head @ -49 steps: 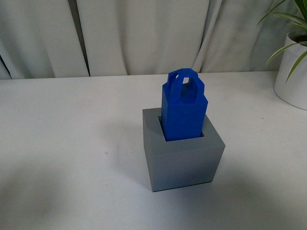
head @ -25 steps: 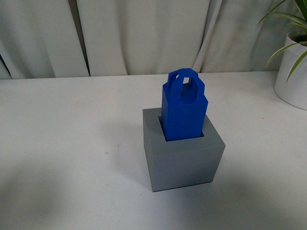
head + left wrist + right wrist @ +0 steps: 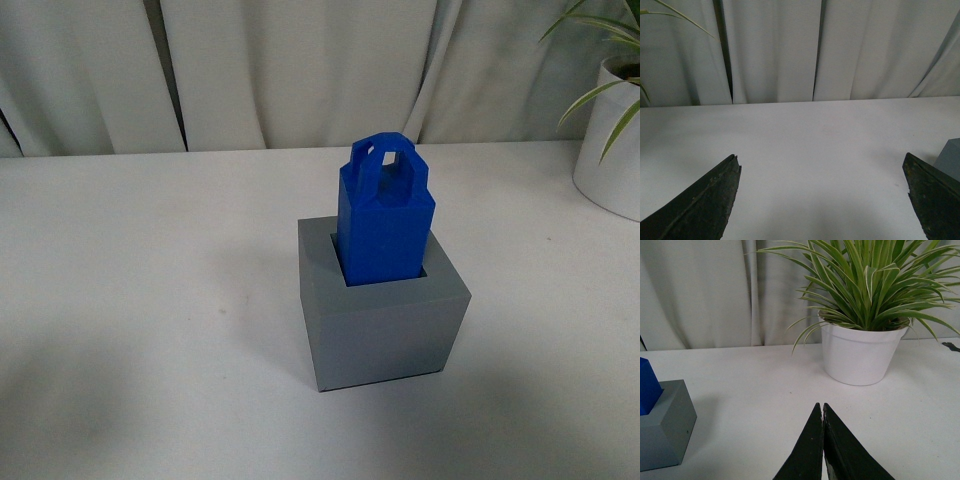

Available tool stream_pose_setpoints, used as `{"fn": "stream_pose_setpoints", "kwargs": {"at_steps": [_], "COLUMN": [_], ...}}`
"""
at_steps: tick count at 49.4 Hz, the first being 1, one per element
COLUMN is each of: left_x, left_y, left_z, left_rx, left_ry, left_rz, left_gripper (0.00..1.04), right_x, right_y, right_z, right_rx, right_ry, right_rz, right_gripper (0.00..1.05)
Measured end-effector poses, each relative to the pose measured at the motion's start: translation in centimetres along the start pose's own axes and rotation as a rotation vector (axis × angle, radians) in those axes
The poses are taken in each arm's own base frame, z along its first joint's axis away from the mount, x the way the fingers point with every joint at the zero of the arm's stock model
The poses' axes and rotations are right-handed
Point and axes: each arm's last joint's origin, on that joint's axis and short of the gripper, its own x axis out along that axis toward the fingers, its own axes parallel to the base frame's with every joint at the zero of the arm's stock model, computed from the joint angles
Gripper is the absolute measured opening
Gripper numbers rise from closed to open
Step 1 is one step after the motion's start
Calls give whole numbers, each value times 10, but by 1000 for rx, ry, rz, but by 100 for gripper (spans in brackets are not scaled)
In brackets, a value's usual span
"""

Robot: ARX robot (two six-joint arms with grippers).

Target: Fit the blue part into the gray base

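The blue part (image 3: 385,215) stands upright in the square recess of the gray base (image 3: 385,325) in the middle of the white table, its looped handle on top. Neither gripper shows in the front view. In the left wrist view my left gripper (image 3: 821,165) is open and empty over bare table, with a corner of the gray base (image 3: 951,157) beside one finger. In the right wrist view my right gripper (image 3: 821,407) is shut and empty, apart from the gray base (image 3: 665,422) and the blue part (image 3: 647,385) at the picture's edge.
A white pot with a green striped plant (image 3: 862,347) stands on the table beyond the right gripper; it shows at the far right in the front view (image 3: 612,150). Pale curtains hang behind the white table (image 3: 150,280).
The front view has shifted slightly; the block and base stay together as before. No gripper is seen in the earlier frames.
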Motion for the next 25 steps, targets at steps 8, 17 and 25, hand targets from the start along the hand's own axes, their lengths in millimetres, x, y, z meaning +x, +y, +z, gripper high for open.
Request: {"fn": "stream_pose_setpoints", "kwargs": {"at_steps": [8,17,25], "left_x": [0,0,0], "left_y": [0,0,0], "left_z": [0,0,0], "left_rx": [0,0,0], "left_ry": [0,0,0], "left_rz": [0,0,0], "left_gripper": [99,99,99], "right_x": [0,0,0], "right_y": [0,0,0], "right_z": [0,0,0], "right_rx": [0,0,0], "right_ry": [-1,-1,-1], "right_rz": [0,0,0], "right_gripper": [20,50,73]}}
